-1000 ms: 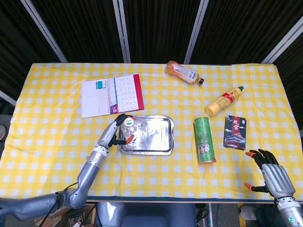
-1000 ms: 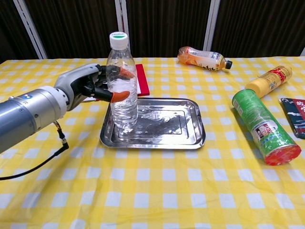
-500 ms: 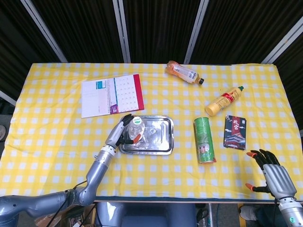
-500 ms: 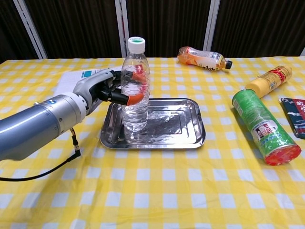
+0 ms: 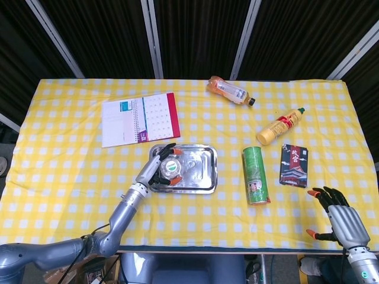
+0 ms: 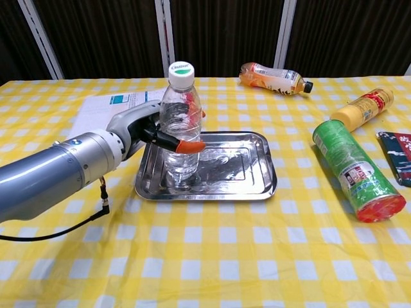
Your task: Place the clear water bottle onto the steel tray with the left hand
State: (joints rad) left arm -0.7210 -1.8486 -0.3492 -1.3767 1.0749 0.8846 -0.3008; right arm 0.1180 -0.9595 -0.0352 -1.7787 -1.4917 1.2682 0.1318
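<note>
**Bottle down on the tray, my left hand around it**

Since a second ago my left hand (image 6: 151, 131) has carried the clear water bottle (image 6: 180, 125) rightward from the tray's left edge to a spot further in over the steel tray (image 6: 250, 170), and lower. In the chest view the bottle stands upright with its base in the left part of the tray; I cannot tell for sure whether the base is fully resting on the metal. My fingers (image 6: 187, 146) wrap around the bottle's middle, so I am grasping it. From the head view its white cap (image 5: 172, 168) shows from above, with my left hand (image 5: 155, 171) just to its left over the tray rim (image 5: 208, 177).

My right hand (image 5: 340, 218) sits low at the near right corner, off the table, fingers spread and holding nothing.

On the yellow checked cloth (image 6: 212, 256) a calendar (image 5: 141, 118) lies behind the tray. To the right lie a green can (image 6: 356, 170), a yellow sauce bottle (image 6: 359, 108), a dark packet (image 5: 294, 165) and an orange drink bottle (image 6: 273, 77) at the back.
</note>
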